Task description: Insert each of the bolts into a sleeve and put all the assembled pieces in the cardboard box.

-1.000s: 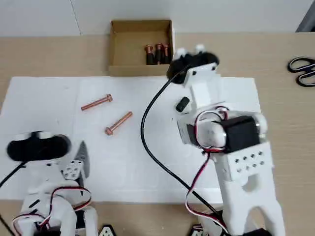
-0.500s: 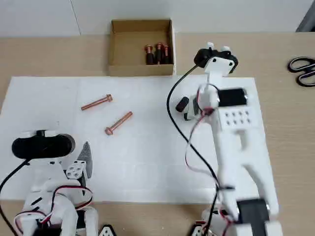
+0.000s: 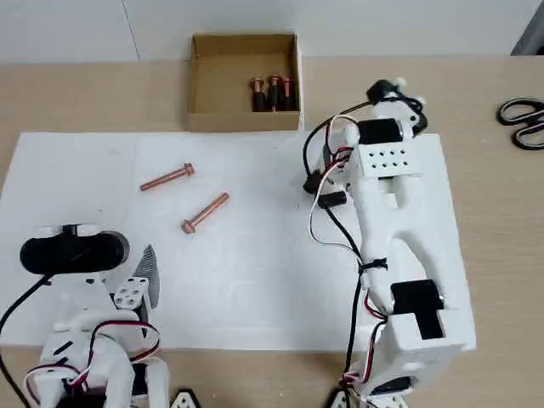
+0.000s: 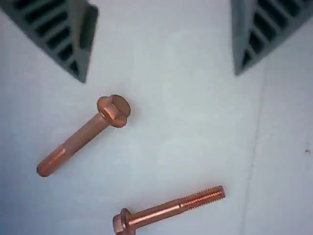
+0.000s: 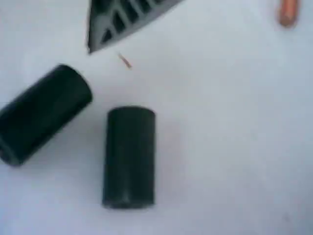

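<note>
Left gripper [image 4: 160, 76] spread, bolts [image 4: 83, 134] slantwise, heads opposed, right gripper's [image 5: 105, 29] state hard to tell

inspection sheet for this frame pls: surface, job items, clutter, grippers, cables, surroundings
surface: wooden table, white sheet laid over it.
job's things: far bolt and near bolt loose on the sheet; two black sleeves lying beside each other, apart; three assembled pieces in the cardboard box.
clutter: scissors on bare table, off the sheet.
grippers: left gripper jaws open, holding nothing, near the bolts; right arm over the sleeves.
cables: wires loop off the right arm above the sheet.
surroundings: white panel behind the table, dark grey object at the far right corner.
</note>
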